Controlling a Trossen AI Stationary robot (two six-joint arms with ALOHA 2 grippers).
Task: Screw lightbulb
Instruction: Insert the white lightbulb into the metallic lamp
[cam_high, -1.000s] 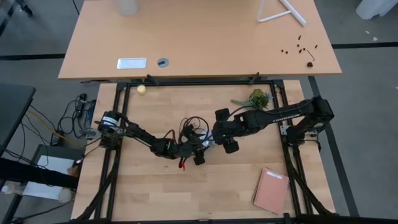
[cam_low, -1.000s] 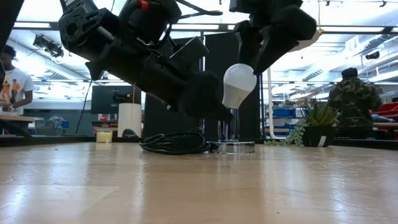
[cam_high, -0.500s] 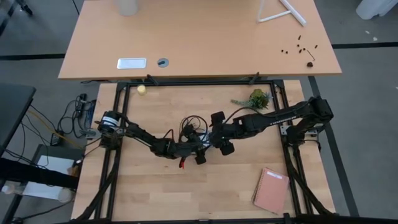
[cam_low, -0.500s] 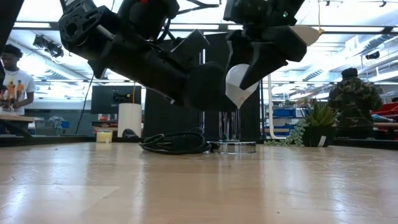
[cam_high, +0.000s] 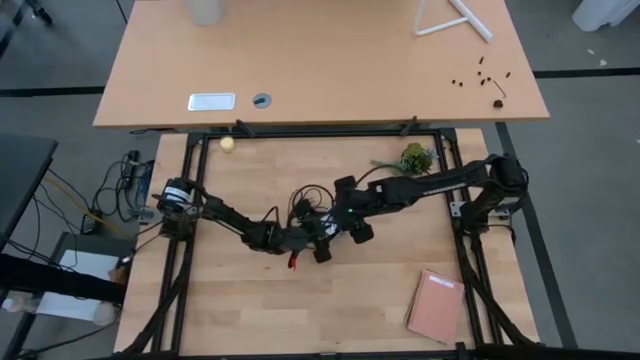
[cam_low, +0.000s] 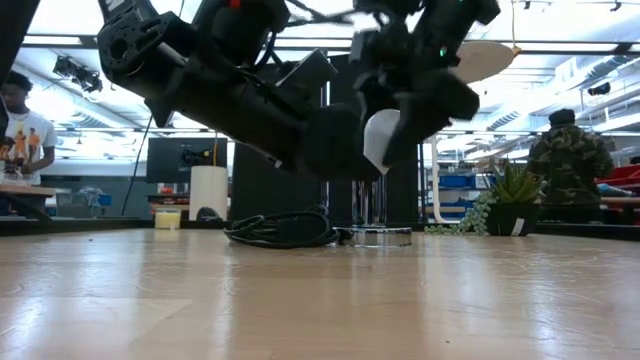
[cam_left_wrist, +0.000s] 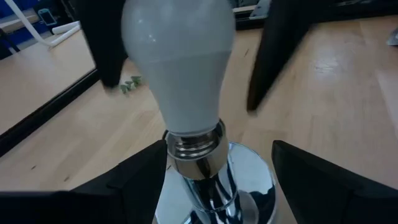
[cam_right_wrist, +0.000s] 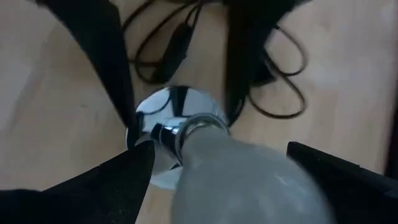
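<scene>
- The white pear-shaped lightbulb (cam_left_wrist: 177, 68) with its greyish screw base sits base-down in the chrome stem of the round silver socket disc (cam_left_wrist: 249, 180), near the centre of my light wooden table (cam_high: 250, 310).
- In the low view I see the lightbulb (cam_low: 380, 140) only as a white patch between dark arm parts, above the socket disc (cam_low: 380, 237).
- My left tool (cam_left_wrist: 217, 171) has its fingers spread wide on either side of the socket stem; I see a gap on both sides, so nothing is gripped.
- My right tool (cam_right_wrist: 217, 168) is over the lightbulb (cam_right_wrist: 249, 180), fingers wide, flanking the glass; I cannot tell whether they touch it.
- From overhead, both tools meet mid-table, the left arm (cam_high: 230, 220) reaching from 9 o'clock, the right arm (cam_high: 430, 188) from 3 o'clock.
- A coiled black cord (cam_low: 285, 228) lies just beside the socket disc.
- A reddish-brown notebook (cam_high: 436, 306) lies at 5 o'clock, well apart from the tools.
</scene>
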